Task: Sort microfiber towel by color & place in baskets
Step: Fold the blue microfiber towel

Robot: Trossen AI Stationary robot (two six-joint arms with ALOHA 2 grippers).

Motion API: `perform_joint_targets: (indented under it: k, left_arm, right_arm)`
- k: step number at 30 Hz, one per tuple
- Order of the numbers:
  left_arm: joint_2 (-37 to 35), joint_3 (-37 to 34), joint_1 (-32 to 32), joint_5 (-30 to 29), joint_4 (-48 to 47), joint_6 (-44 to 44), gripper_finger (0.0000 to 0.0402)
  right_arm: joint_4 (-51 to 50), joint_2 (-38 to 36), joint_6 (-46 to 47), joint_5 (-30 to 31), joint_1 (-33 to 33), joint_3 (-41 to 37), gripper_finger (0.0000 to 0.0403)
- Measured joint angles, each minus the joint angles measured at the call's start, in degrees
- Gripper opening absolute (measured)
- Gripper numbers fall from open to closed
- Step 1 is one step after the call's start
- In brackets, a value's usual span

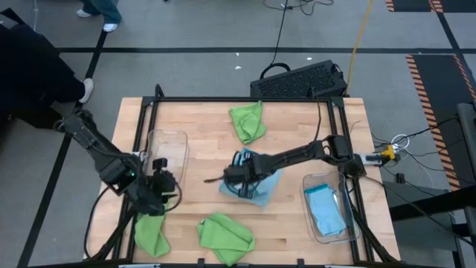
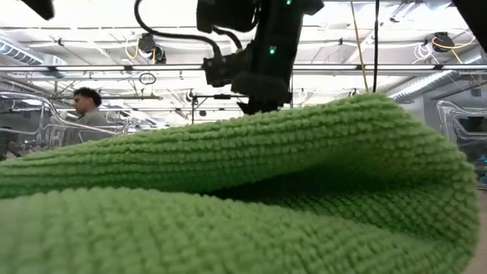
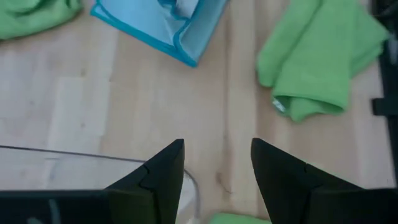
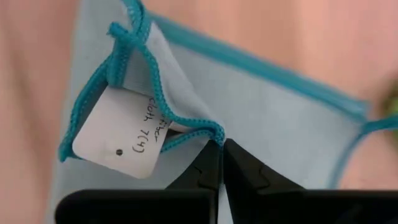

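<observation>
A light wooden counter (image 1: 201, 149) sits on a grey floor (image 1: 186, 30) marked with dark lines. Just beyond its far edge lies a black perforated crate (image 1: 301, 80), beside a yellow cable (image 1: 359, 33). In the low view a person (image 2: 90, 108) stands far back under ceiling lights.

Light wood tabletop (image 1: 297, 216), black frame rails along its edges. Grey floor (image 1: 193, 71) around it, marked with dark tape lines; orange-and-black hazard striping (image 1: 435, 97) to one side. Black perforated crate (image 1: 301, 80) on the floor just beyond the tabletop's far edge. Dark cable (image 1: 281, 30) and a yellow cable (image 1: 360, 33) run across the floor. Someone's legs and white shoes (image 1: 104, 18) at the far edge. Low view: white ceiling trusses with ducting (image 2: 426, 80), a person (image 2: 90, 106) in the background.
</observation>
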Motion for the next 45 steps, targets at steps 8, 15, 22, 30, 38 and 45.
perform_joint_targets:
  k: [8,15,22,30,38,45]
  left_arm:
    - [0.0,0.0,12.2,0.2,0.9,11.2,0.0189]
    - [0.0,0.0,22.4,2.6,4.0,19.3,0.0188]
    - [0.0,0.0,28.3,6.9,5.2,25.6,0.0189]
    - [0.0,0.0,31.0,7.7,5.2,29.1,0.0189]
    - [0.0,0.0,31.3,7.7,5.2,30.4,0.0189]
    - [0.0,0.0,31.2,8.2,5.1,29.7,0.0189]
  right_arm:
    - [-4.8,-1.1,-3.6,4.6,-5.6,0.0,0.0004]
    - [-9.7,-2.7,-1.9,-1.0,-9.1,-3.0,0.0004]
    - [-7.0,-2.8,-1.9,-6.1,-10.9,-8.0,0.0004]
    - [-5.4,-2.9,1.3,-6.1,-11.2,-9.6,0.0023]
    - [-5.2,-8.2,0.7,-6.2,-10.0,-9.7,0.0005]
    - [-4.7,-13.7,6.1,-6.2,-8.1,-9.7,0.0003]
